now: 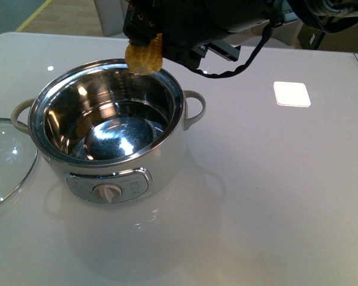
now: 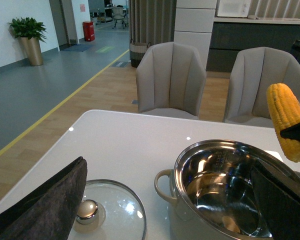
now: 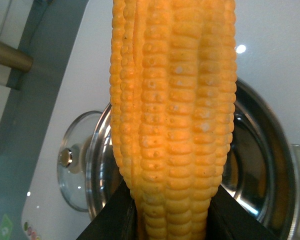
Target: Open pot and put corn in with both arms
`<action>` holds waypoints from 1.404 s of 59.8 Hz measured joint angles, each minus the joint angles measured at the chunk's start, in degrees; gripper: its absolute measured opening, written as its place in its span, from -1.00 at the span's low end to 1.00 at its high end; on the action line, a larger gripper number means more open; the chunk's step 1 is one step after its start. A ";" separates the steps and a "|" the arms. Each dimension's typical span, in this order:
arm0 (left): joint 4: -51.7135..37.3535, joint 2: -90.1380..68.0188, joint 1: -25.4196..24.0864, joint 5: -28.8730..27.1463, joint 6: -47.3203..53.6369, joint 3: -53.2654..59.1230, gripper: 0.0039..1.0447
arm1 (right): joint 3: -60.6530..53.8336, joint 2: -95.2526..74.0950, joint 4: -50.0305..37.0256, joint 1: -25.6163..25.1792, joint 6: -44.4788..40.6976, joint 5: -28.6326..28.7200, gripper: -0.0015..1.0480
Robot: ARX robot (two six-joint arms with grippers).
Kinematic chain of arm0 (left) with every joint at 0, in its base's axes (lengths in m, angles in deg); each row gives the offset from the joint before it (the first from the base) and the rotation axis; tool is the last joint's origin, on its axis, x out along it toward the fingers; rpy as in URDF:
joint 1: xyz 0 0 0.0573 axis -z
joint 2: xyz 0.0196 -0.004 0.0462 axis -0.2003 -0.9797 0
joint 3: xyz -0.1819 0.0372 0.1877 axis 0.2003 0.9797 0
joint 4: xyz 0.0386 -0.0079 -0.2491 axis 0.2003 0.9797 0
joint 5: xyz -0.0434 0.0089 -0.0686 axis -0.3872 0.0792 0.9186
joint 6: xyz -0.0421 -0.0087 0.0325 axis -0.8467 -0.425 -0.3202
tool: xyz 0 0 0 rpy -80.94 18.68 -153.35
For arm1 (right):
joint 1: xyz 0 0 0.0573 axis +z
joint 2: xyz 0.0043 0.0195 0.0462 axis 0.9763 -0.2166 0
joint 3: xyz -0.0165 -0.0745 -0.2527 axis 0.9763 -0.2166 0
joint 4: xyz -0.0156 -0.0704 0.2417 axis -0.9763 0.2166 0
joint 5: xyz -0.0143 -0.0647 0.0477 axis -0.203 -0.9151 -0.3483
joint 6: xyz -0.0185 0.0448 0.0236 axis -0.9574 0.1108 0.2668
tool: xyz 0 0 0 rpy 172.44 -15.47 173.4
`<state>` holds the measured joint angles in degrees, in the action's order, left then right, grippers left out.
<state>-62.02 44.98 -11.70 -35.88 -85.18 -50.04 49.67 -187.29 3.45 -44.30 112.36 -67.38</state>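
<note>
Aloft, corn (image 1: 144,56) (above open pot (image 1: 173,149)).

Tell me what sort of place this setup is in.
Probably an office or lab break area rather than a home kitchen: grey upholstered chairs at a white table, and an open hall beyond with a potted plant and a yellow floor line.

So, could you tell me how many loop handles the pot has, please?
2. One handle is on the pot's side nearest the glass lid, the other on the opposite side; none appear hidden.
</note>
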 joint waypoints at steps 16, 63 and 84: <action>0.00 0.00 0.00 0.00 0.02 0.00 0.88 | 3.04 -3.93 2.64 2.23 3.28 0.68 -0.56; 0.00 0.00 0.00 0.00 0.00 0.00 0.88 | 2.89 -6.34 7.67 5.03 3.69 4.00 0.84; 0.00 0.00 0.00 0.00 0.02 0.00 0.88 | -7.65 3.15 0.17 -3.30 4.76 -2.93 0.83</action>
<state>-62.02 44.98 -11.70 -35.88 -85.16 -50.04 42.02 -184.15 3.63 -47.60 117.13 -70.31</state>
